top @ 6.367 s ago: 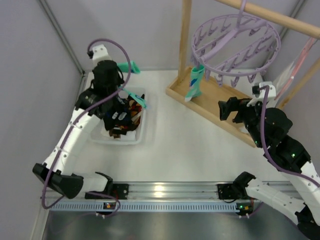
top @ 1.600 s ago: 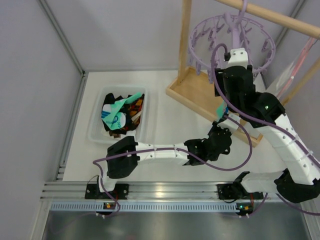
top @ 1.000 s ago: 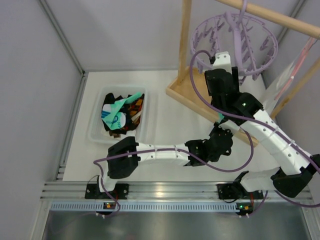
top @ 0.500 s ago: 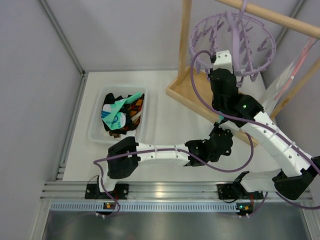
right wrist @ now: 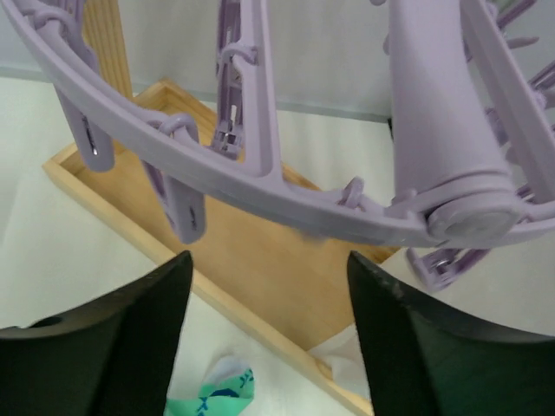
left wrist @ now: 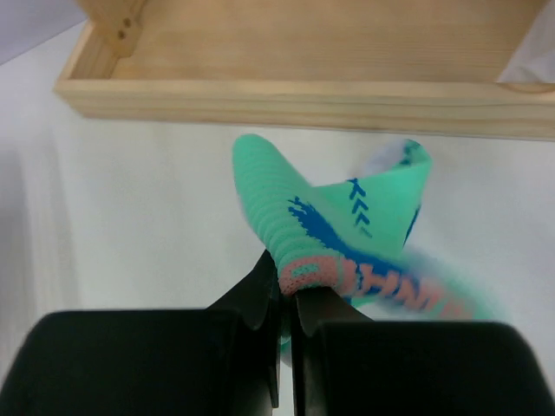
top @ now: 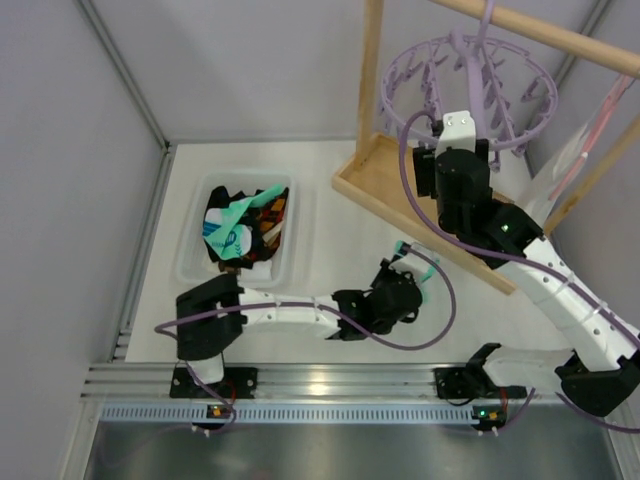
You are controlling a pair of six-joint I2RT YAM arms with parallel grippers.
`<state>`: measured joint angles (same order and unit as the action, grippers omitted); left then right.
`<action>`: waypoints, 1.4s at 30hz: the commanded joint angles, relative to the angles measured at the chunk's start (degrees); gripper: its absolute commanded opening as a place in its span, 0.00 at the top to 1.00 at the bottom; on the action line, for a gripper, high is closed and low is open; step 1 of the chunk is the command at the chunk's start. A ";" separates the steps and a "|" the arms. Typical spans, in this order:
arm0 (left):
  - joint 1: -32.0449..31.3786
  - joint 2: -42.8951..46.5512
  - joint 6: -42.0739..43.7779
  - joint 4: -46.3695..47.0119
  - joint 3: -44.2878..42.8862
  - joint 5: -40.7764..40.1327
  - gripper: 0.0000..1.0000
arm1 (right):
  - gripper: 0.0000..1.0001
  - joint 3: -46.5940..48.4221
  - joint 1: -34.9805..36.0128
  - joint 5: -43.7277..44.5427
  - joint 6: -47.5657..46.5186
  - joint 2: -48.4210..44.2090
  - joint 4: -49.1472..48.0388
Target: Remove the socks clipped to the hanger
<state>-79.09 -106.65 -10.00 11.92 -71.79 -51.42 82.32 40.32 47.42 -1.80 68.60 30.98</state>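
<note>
Sock (left wrist: 347, 225): mint green, blue marks, orange-pink lettering
Hanger (right wrist: 260, 186): plain lavender
Frame base (left wrist: 303, 43): pale bare wood
Piled socks (top: 240, 235): black, tan-orange, mint with white
Tub (top: 192, 240): clear, whitish
Table (top: 330, 250): white

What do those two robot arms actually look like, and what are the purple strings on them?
The left arm and right arm are white tube-like links joined by chunky black joints. The strings are lavender cables, looping loosely along each arm. The left hand and right hand each have two black fingers, and a small white box sits at the right wrist.
</note>
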 commanded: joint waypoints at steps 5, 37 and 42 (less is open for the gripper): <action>7.88 26.02 -5.21 -11.62 10.70 -6.67 1.00 | 0.03 -7.59 -0.59 -10.67 8.20 -11.44 0.31; 67.58 22.19 -24.27 -36.36 5.06 36.83 1.00 | 0.01 -30.02 -0.59 -31.86 14.19 -40.83 -3.12; 68.71 18.86 -28.66 -34.69 10.08 33.85 1.00 | 0.01 -32.40 -0.68 -33.53 15.33 -41.17 -3.91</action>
<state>-11.42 -86.61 -33.89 -26.83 -63.44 -17.47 50.87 40.21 15.92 12.27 27.81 30.41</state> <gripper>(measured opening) 0.036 0.994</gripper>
